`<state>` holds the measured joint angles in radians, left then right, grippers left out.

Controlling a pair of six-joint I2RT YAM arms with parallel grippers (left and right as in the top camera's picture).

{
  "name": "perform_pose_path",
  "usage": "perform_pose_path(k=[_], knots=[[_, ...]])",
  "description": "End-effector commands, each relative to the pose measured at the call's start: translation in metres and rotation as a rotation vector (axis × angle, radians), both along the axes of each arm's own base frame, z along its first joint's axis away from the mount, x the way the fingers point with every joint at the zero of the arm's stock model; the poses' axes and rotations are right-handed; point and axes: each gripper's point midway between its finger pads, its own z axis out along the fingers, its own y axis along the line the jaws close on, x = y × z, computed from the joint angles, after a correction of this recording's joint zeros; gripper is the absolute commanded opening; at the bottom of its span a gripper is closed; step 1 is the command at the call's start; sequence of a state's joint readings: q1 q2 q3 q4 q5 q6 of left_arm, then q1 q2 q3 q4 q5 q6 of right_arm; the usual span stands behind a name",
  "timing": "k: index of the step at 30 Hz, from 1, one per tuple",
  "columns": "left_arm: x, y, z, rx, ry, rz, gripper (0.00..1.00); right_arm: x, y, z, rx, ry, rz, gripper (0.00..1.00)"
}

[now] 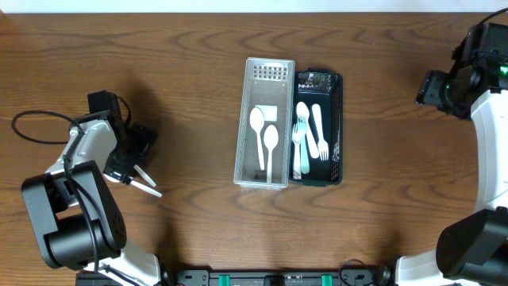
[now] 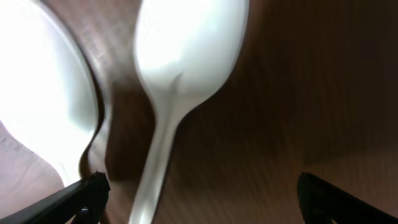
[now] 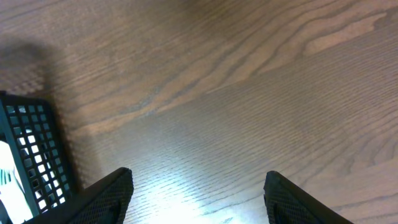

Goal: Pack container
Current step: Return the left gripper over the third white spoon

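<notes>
Nearest you, at eight o'clock from the table's middle, your left gripper (image 2: 196,199) has its fingers spread wide around two loose white plastic spoons (image 2: 186,56) on the brown wooden table (image 1: 381,222), pinching neither. At the centre stands the clear rectangular plastic tray (image 1: 248,119), a pair of white spoons (image 1: 264,143) lying inside. Touching it at three o'clock, the black mesh plastic basket (image 1: 337,119) holds white forks (image 1: 319,135). Farthest, at two o'clock, your right gripper (image 3: 199,193) is spread, empty.

Evenly lit overhead; close-up spoon (image 2: 186,56) glares white and blurred.
</notes>
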<state>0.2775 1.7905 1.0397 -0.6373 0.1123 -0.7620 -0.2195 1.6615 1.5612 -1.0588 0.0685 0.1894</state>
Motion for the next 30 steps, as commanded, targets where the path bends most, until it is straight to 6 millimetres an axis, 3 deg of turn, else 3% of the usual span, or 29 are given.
perform_pose_path(k=[1, 6, 14, 20, 22, 25, 30], knots=[[0.001, -0.004, -0.005, -0.014, -0.001, -0.051, 0.98, -0.003, -0.005, -0.004, -0.011, 0.018, 0.000, 0.71], [0.003, -0.003, -0.007, -0.013, -0.005, -0.051, 0.98, -0.003, -0.005, -0.004, -0.011, 0.018, 0.000, 0.71], [-0.005, -0.006, -0.026, -0.034, 0.056, -0.051, 0.98, -0.003, -0.005, -0.004, -0.011, 0.018, 0.000, 0.71], [-0.005, -0.005, -0.026, -0.033, 0.057, -0.049, 1.00, -0.004, -0.005, -0.004, -0.010, 0.023, 0.000, 0.71], [-0.004, -0.004, -0.026, -0.031, 0.053, -0.049, 0.95, -0.004, -0.005, -0.004, -0.010, 0.023, 0.000, 0.71], [-0.004, -0.002, -0.026, -0.030, 0.049, -0.041, 0.75, -0.004, -0.005, -0.004, -0.010, 0.023, 0.000, 0.71], [-0.005, 0.001, -0.026, -0.031, 0.050, -0.030, 0.65, -0.004, -0.004, -0.004, -0.009, 0.025, 0.000, 0.71]])
